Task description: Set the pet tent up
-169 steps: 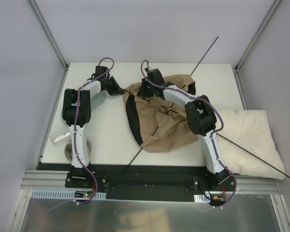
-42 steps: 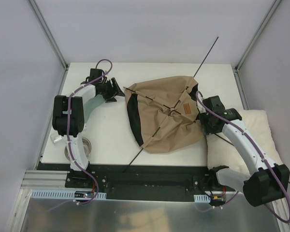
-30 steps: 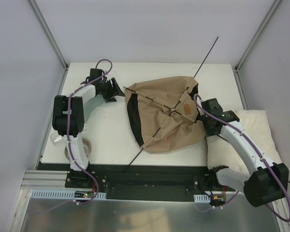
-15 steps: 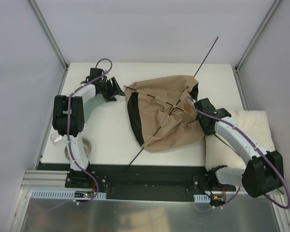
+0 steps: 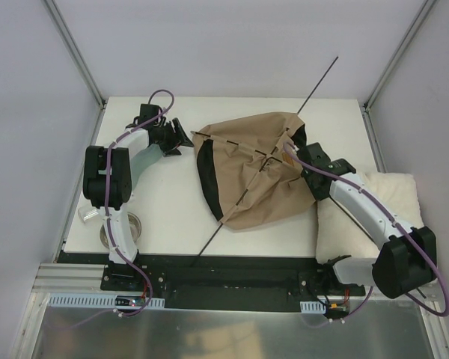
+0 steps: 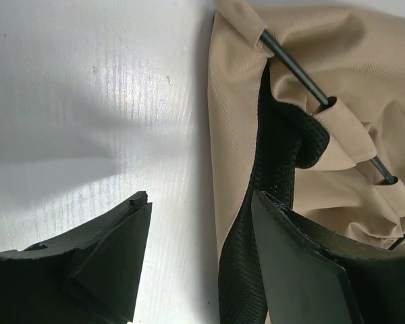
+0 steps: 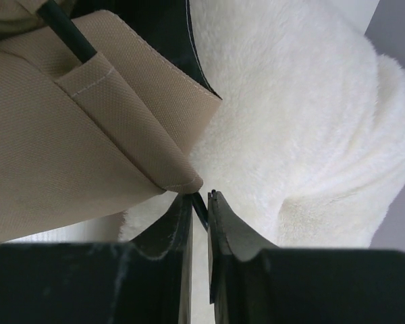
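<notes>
We log the tent (image 5: 254, 179) lying collapsed on the table (image 5: 172, 202), right of centre, tan side up, with black lining showing along its left edge. One pole (image 5: 318, 84) runs through its sleeves and sticks out beyond the far right corner. Jaws of the left gripper (image 6: 199, 199) are spread wide and hold nothing, just left of the tent's far left corner. Jaws of the right gripper (image 7: 200, 202) are nearly together, pinching a second pole (image 7: 200, 209) at the tent's right edge, beside the cushion (image 5: 393, 191).

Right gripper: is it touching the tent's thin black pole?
Touching. The right wrist view shows the right gripper clamped on the thin black pole, with no gap.
</notes>
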